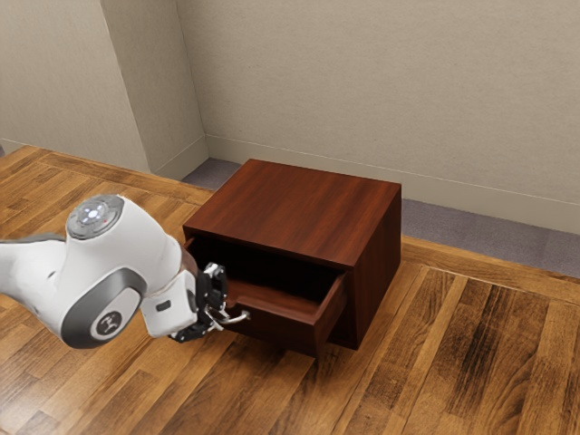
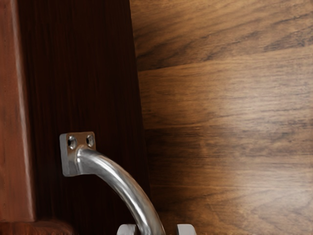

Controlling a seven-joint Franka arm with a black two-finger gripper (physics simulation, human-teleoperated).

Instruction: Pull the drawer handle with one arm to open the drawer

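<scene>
A wooden floor (image 1: 471, 362) is seen across the frame, with a dark cabinet (image 1: 299, 204) set at the centre. Its drawer (image 1: 290, 308) is found part-way out, towards the lower left. The arm (image 1: 100, 272) is brought in from the left edge. The metal handle (image 1: 234, 318), just left of the drawer front, appears to be clenched between the jaws. The pull should be made straight along the drawer's run, so that the bowed handle is not lost and the drawer is not jammed askew.
</scene>
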